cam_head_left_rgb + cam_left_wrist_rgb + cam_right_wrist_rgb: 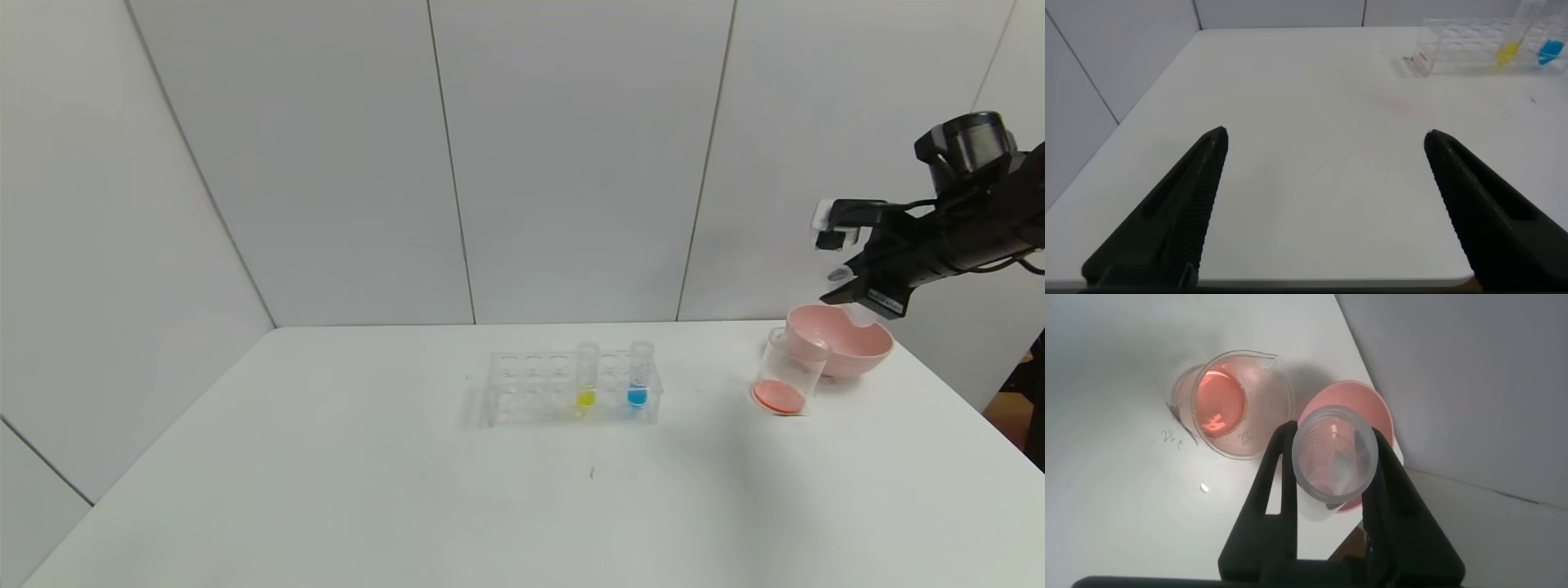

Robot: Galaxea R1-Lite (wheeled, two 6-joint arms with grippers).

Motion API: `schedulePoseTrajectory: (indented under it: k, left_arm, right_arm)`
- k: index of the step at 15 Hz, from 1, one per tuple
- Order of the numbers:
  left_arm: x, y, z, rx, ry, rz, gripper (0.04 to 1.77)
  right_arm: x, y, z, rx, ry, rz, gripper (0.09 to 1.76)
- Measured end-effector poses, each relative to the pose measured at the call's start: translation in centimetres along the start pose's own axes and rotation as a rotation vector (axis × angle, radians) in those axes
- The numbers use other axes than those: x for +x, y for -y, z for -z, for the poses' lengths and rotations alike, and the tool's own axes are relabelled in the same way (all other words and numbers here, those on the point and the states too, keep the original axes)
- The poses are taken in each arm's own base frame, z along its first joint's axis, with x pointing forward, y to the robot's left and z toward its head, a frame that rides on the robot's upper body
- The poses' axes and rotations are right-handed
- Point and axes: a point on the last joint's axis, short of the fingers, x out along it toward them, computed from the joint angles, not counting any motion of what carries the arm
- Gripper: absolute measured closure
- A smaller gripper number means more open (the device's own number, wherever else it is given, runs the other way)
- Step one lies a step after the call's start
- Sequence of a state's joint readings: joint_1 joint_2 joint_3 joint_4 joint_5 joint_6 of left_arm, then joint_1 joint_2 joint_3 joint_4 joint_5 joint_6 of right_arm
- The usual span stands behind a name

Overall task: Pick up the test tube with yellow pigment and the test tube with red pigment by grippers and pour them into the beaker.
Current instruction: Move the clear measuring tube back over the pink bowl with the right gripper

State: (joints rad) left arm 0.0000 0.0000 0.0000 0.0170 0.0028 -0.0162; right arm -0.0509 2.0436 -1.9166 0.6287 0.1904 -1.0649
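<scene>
The test tube with yellow pigment (586, 376) stands in the clear rack (531, 384) at the table's middle; it also shows in the left wrist view (1508, 53). The beaker (788, 371) stands at the right with orange-red liquid at its bottom, as the right wrist view shows (1237, 404). My right gripper (864, 304) is shut on a clear test tube (1335, 453) with no liquid showing in it, held above the pink bowl, just beyond the beaker. My left gripper (1327, 137) is open and empty over the table's near left part.
A tube with blue liquid (638, 374) stands in the rack right of the yellow one. The pink bowl (849, 347) sits behind the beaker, close to the table's right edge (963, 400). Grey wall panels close the back.
</scene>
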Motion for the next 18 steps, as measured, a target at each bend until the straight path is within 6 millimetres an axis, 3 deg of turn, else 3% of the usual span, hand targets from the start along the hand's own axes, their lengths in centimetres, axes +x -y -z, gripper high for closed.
schedulePoseTrajectory:
  k: [6, 10, 13, 18]
  left_arm:
    - [0.0, 0.0, 0.0, 0.000, 0.000, 0.000, 0.09]
    - [0.0, 0.0, 0.0, 0.000, 0.000, 0.000, 0.09]
    - [0.0, 0.0, 0.0, 0.000, 0.000, 0.000, 0.09]
    - [0.0, 0.0, 0.0, 0.000, 0.000, 0.000, 0.09]
  right_arm:
    - [-2.6, 1.8, 2.4, 0.257, 0.130, -0.013, 1.34]
    - [-3.3, 2.2, 2.4, 0.539, 0.148, 0.000, 1.34]
    - [-3.0, 3.4, 2.7, 0.642, 0.206, 0.070, 1.34]
    - [-1.8, 4.9, 5.5, 0.791, 0.202, 0.126, 1.34]
